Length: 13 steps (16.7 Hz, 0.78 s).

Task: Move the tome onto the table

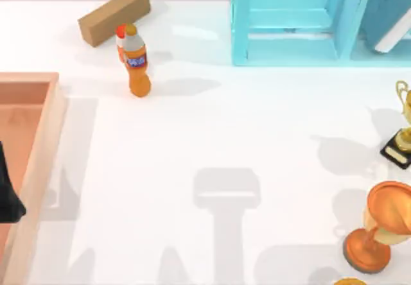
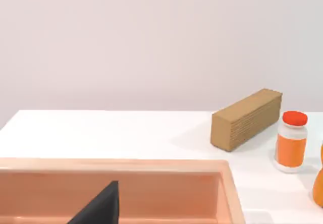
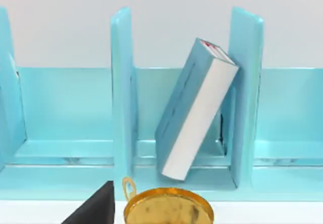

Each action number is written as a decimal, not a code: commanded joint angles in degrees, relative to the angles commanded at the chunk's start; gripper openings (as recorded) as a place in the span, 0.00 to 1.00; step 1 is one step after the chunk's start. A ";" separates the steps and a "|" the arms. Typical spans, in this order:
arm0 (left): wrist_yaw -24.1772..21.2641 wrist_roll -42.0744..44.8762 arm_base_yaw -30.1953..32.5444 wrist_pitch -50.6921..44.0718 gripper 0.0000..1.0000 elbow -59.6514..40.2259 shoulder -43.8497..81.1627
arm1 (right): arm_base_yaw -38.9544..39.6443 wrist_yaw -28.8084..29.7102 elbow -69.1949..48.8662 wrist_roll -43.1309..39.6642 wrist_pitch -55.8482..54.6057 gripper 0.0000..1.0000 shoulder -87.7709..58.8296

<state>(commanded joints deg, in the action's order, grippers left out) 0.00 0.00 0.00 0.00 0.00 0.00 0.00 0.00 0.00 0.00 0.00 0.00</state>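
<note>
The tome, a thick light-blue book with white page edges, leans tilted inside a compartment of the cyan shelf unit. From above, the tome shows at the far right back corner, in the shelf. The white table spreads in front of the shelf. A dark part of my left gripper sits at the left edge over the wooden tray, and it shows again in the left wrist view. A dark part of my right gripper hangs in front of the shelf, apart from the tome.
A tan cardboard box and an orange bottle stand at the back left. A gold trophy and a bronze trophy stand at the right edge. The gold trophy's cup lies between my right gripper and the shelf.
</note>
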 joint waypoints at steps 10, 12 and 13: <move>0.00 0.00 0.00 0.00 1.00 0.00 0.00 | -2.79 -1.49 -20.70 6.10 -6.82 1.00 -20.98; 0.00 0.00 0.00 0.00 1.00 0.00 0.00 | -3.43 -3.14 -28.61 8.45 -10.17 1.00 -32.37; 0.00 0.00 0.00 0.00 1.00 0.00 0.00 | -3.77 -4.15 -32.57 9.62 -11.98 1.00 -38.88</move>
<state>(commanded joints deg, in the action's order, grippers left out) 0.00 0.00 0.00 0.00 0.00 0.00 -3.77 -4.15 -32.57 9.62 -11.98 -38.88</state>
